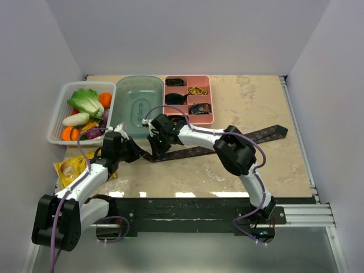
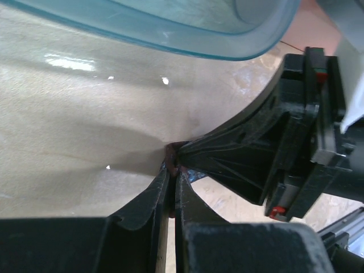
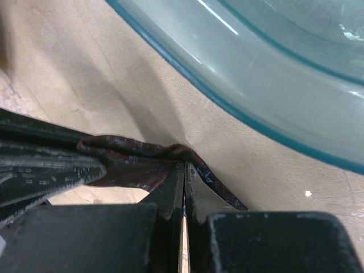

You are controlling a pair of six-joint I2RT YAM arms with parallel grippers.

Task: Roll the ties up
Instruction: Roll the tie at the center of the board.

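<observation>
Marble-pattern table [image 1: 235,182] carries, along its far edge, a white basket [image 1: 57,114] of toy vegetables, a teal tub [image 1: 139,114] and a pink compartment tray [image 1: 210,108]. The brown-maroon tie [image 1: 270,133] lies flat, running diagonally from right of centre to just in front of the tub. Both grippers meet at its left end. Left gripper [image 2: 172,170] is clenched on the tie's tip. Right gripper [image 3: 183,170] is pressed tight, pinching a fold of the same fabric.
</observation>
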